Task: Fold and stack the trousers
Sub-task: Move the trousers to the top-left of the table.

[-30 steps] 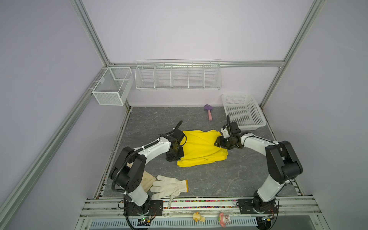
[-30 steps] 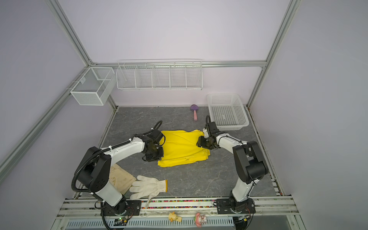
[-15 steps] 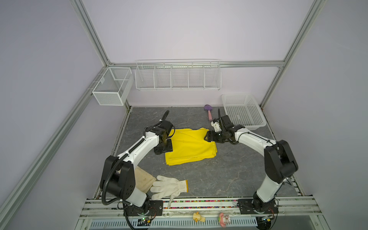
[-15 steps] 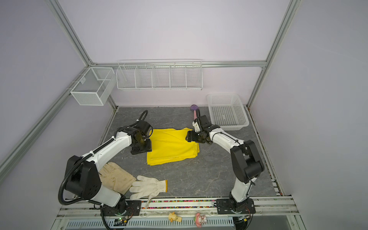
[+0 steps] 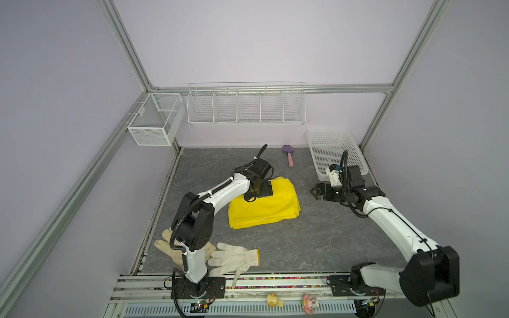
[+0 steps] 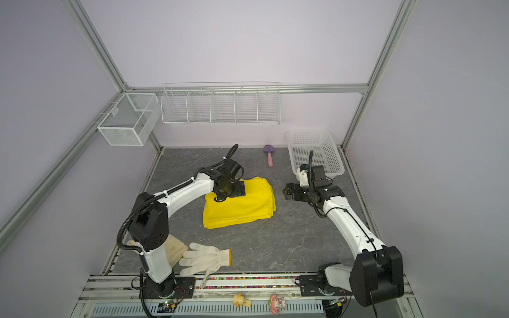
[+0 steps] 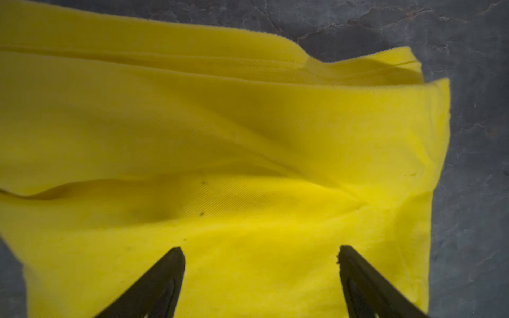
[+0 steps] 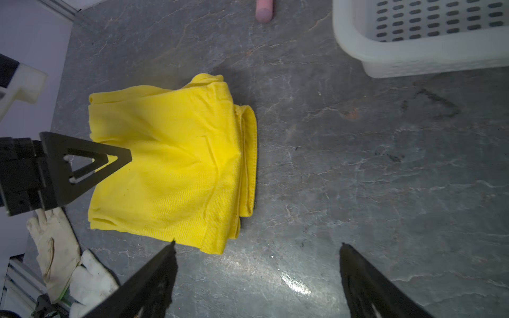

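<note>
The trousers [image 5: 268, 210] [image 6: 243, 208] are bright yellow and lie folded into a thick rectangle in the middle of the grey table. My left gripper [image 5: 252, 196] [image 6: 223, 197] hovers over the middle of their far part, pointing down. In the left wrist view the left gripper [image 7: 260, 249] is open, with the trousers [image 7: 220, 137] flat below and nothing between its fingers. My right gripper [image 5: 314, 191] [image 6: 285, 192] [image 8: 257, 245] is open over bare table, to the right of the trousers [image 8: 170, 165] and apart from them.
A white slotted basket [image 5: 355, 154] stands at the back right, close behind the right wrist. A purple and pink brush [image 5: 288, 158] lies at the back. A knitted glove [image 5: 237, 257] and a cream glove [image 5: 164, 243] lie by the left arm's base. Wire racks [image 5: 245, 106] hang on the back wall.
Both grippers opened and let go of the trousers. The right gripper drew back to the right, off the cloth. The left gripper rose and moved back, over the middle of the trousers' far part. The folded trousers shifted a little left.
</note>
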